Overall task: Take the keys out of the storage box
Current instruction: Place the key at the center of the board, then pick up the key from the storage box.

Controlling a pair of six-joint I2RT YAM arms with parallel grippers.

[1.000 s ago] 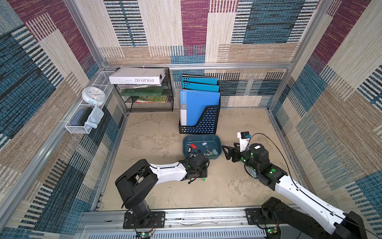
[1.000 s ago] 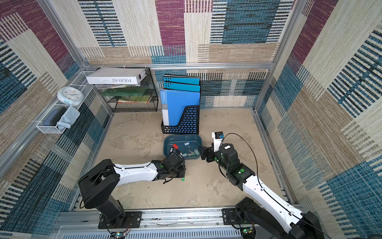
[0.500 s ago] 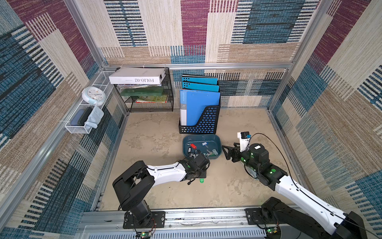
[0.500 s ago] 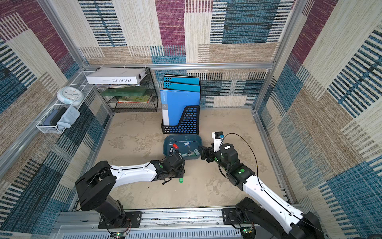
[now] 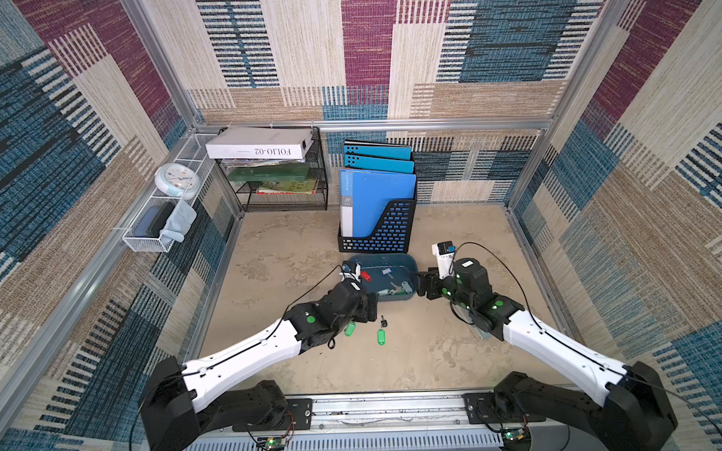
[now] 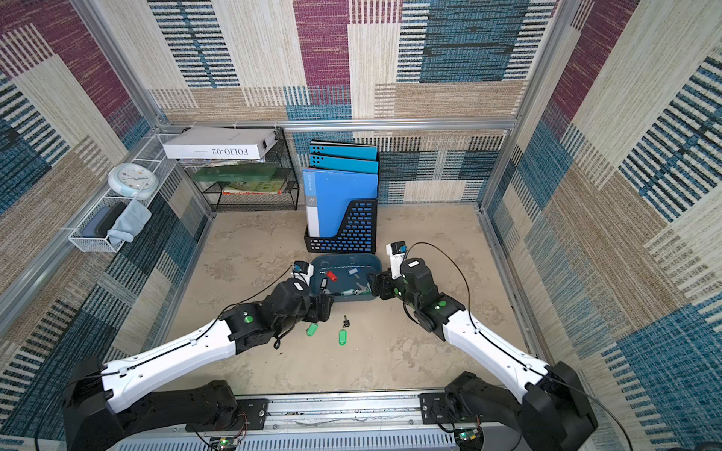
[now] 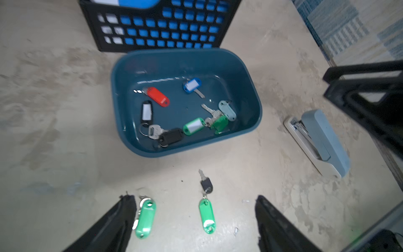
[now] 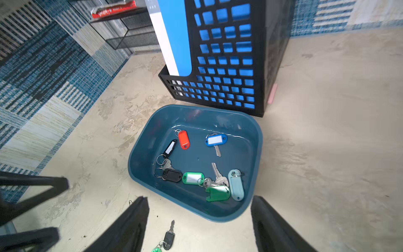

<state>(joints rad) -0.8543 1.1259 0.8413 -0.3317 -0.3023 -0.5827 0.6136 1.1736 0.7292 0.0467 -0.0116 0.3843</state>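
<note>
The dark teal storage box sits on the floor in front of the file holder. It holds several keys with red, blue, black, green and pale blue tags. Two green-tagged keys lie on the floor just outside it, in front. My left gripper is open above them, one tag beside a finger, holding nothing. My right gripper is open and empty at the box's right end.
A black file holder with blue folders stands right behind the box. A black mesh rack with books is at the back left. A grey-blue stapler lies on the floor under the right arm. A wire basket with a clock hangs on the left wall.
My left gripper has gone from shut to open and let a green-tagged key drop onto the floor in front of the box. The right arm has moved a little left, towards the box.
</note>
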